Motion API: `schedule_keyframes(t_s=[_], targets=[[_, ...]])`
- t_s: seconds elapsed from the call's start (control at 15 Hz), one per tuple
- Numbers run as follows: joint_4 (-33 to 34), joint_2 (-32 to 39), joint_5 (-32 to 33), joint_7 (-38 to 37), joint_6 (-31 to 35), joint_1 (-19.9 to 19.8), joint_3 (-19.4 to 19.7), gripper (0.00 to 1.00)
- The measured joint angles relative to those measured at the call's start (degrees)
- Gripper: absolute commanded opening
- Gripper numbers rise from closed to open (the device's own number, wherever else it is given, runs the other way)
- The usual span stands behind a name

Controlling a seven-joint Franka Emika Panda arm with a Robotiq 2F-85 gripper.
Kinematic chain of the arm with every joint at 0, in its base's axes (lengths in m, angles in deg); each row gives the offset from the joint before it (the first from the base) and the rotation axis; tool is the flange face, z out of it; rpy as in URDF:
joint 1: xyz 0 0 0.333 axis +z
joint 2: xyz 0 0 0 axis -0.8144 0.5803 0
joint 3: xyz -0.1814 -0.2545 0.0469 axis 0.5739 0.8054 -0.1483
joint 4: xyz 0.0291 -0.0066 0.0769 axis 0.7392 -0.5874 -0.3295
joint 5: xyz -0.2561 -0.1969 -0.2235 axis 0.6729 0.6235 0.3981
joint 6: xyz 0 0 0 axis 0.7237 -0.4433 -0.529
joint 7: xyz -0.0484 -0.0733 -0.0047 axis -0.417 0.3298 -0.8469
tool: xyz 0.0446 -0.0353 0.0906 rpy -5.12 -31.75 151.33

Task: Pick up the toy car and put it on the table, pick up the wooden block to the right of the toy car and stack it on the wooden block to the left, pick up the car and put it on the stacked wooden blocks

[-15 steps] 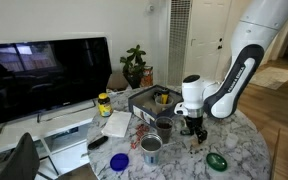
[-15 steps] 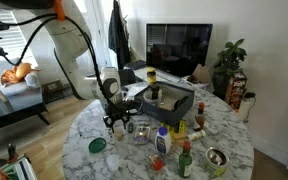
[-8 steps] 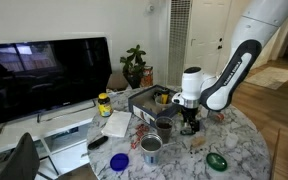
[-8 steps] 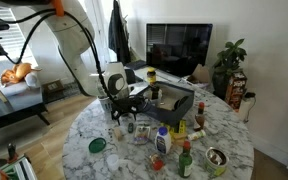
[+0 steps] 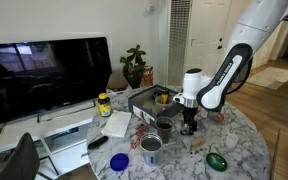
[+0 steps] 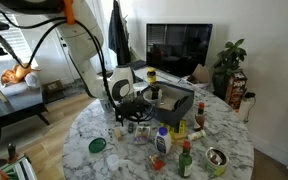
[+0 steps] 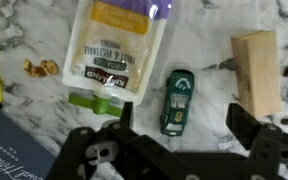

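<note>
In the wrist view the toy car, small and dark green, lies on the white marble table. A tan wooden block lies to its right, apart from it. No other wooden block shows there. My gripper is open and empty, and it hovers just above the car, whose near end sits between the two black fingers. In both exterior views the gripper points down over the table's middle, and in the second the small car can be seen just below it.
A snack pouch with a green cap lies left of the car, and the side of a dark tray is at lower left. Cups, the tray, a green lid and bottles crowd the table.
The arm has shifted a little towards the tray and cups, with the gripper staying low over the table and open.
</note>
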Motion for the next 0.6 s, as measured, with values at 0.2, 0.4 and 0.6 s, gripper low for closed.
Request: schedule_keyframes(t_s=[0.2, 0.4, 0.6], targets=[[0.89, 1.62, -1.43, 0.76, 0.26, -1.31, -1.48, 0.46], [1.70, 2.77, -1.61, 0.81, 0.44, -1.60, -1.67, 0.22], [2.28, 3.46, -1.62, 0.83, 0.52, -1.80, -1.72, 0.04]])
